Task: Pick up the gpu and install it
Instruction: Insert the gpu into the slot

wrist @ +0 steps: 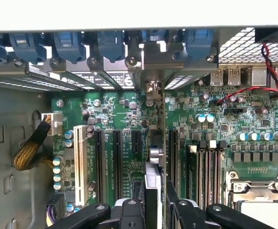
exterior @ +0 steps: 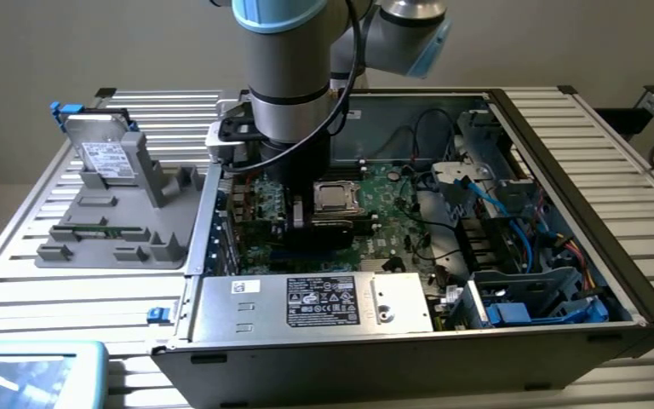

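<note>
Black two-finger gripper [wrist: 155,212] was clenched on flat green-and-black gpu [wrist: 154,157], edge-on over black expansion slots [wrist: 117,157] of green motherboard [wrist: 115,114]; slight tilt could jam card beside slot

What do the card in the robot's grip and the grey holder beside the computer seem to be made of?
The card, clamped edge-on in the gripper, shows a shiny silvery strip, probably metal, and a dark matte side, likely plastic. The grey holder looks like moulded matte plastic: dull, uniform, no glint.
</note>
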### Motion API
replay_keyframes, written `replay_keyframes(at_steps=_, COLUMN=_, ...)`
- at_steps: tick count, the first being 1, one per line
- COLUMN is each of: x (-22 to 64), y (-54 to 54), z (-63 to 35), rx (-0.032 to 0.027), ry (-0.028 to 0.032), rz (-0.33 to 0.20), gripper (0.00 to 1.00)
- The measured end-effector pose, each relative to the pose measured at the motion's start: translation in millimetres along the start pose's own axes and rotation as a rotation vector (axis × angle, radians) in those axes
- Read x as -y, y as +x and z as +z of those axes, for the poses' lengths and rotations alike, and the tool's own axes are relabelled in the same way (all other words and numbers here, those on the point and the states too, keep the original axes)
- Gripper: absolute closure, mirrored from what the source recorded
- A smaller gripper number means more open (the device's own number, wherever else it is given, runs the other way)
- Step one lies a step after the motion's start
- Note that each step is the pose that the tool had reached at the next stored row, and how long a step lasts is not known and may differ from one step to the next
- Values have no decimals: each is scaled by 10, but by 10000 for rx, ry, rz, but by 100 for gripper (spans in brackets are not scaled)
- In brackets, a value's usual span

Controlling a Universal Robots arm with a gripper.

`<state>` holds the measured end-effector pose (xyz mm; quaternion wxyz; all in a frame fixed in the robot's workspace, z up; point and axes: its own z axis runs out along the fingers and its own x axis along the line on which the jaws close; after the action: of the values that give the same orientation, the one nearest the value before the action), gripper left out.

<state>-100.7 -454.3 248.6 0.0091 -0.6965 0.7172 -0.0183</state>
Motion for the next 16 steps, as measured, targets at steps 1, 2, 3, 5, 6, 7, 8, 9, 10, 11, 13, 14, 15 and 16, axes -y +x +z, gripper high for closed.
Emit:
replay_keyframes(at_steps=1, x=0, y=0, z=0, rx=-7, ry=-9, rz=0, gripper=72)
replay_keyframes(at_steps=2, x=0, y=0, z=0, rx=-14, ry=-18, rz=0, gripper=72)
replay_keyframes(at_steps=3, x=0, y=0, z=0, rx=-19, ry=-22, rz=0, gripper=72)
replay_keyframes(at_steps=5, x=0, y=0, z=0, rx=-34, ry=-24, rz=-1, gripper=72)
replay_keyframes(at_steps=6, x=0, y=0, z=0, rx=-33, ry=-23, rz=-2, gripper=72)
replay_keyframes(at_steps=7, x=0, y=0, z=1, rx=-33, ry=-23, rz=-2, gripper=72)
replay_keyframes(at_steps=8, x=0, y=0, z=1, rx=-34, ry=-24, rz=-3, gripper=72)
replay_keyframes(at_steps=9, x=0, y=0, z=2, rx=-34, ry=-24, rz=-2, gripper=72)
replay_keyframes(at_steps=10, x=-1, y=0, z=4, rx=-34, ry=-23, rz=-3, gripper=72)
replay_keyframes(at_steps=11, x=0, y=0, z=5, rx=-38, ry=-23, rz=-5, gripper=72)
replay_keyframes(at_steps=13, x=-1, y=0, z=5, rx=-40, ry=-23, rz=-6, gripper=72)
replay_keyframes(at_steps=14, x=-1, y=0, z=5, rx=-40, ry=-23, rz=-6, gripper=72)
replay_keyframes(at_steps=15, x=1, y=0, z=6, rx=-39, ry=-23, rz=-6, gripper=72)
replay_keyframes(at_steps=16, x=5, y=1, z=6, rx=-38, ry=-24, rz=-5, gripper=72)
